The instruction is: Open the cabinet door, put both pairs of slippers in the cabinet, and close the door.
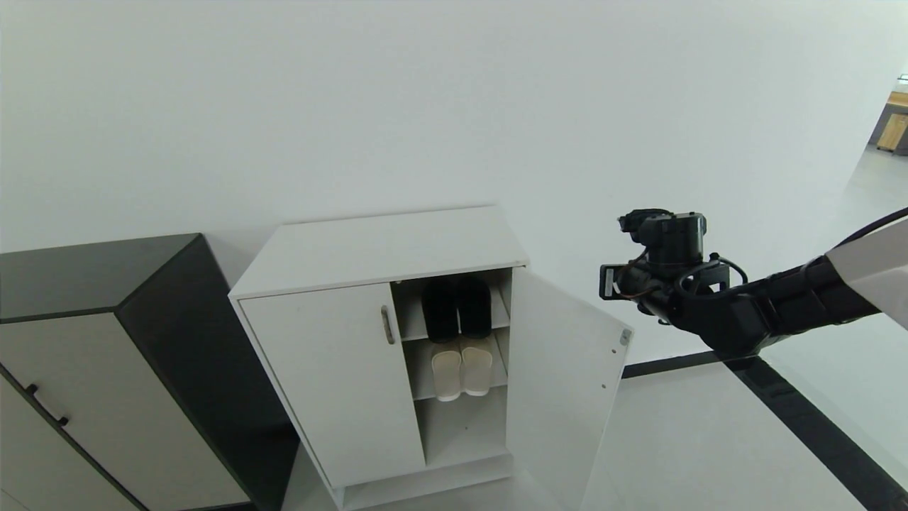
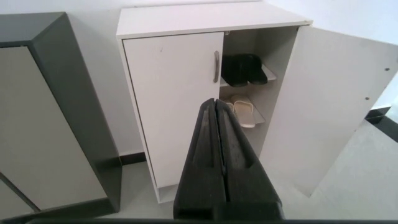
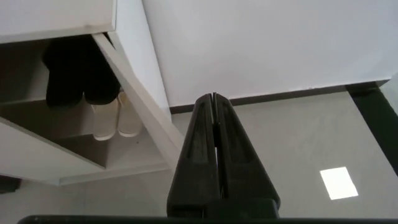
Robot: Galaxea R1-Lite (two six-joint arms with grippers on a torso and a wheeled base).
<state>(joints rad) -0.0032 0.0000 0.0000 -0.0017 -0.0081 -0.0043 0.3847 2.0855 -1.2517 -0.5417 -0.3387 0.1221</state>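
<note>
Head view, centre of the frame: a white cabinet [image 1: 376, 245] stands against the wall, its left door [image 1: 333, 376] shut and its right door [image 1: 564, 369] swung wide toward the lower right. Inside, black slippers [image 1: 457, 306] lie side by side on the top shelf. White slippers [image 1: 461, 369] lie the same way on the shelf just below. Each pair's long axis runs from the cabinet's front to its back; which end is the toe I cannot tell. At middle right the right arm [image 1: 752, 312] hangs apart from the open door. The right fingers [image 3: 202, 143] are pressed together, holding nothing. The left fingers [image 2: 205, 149] are pressed together too, also bare, pointing at the cabinet. A dark cabinet [image 1: 106, 333] stands at the lower left.
</note>
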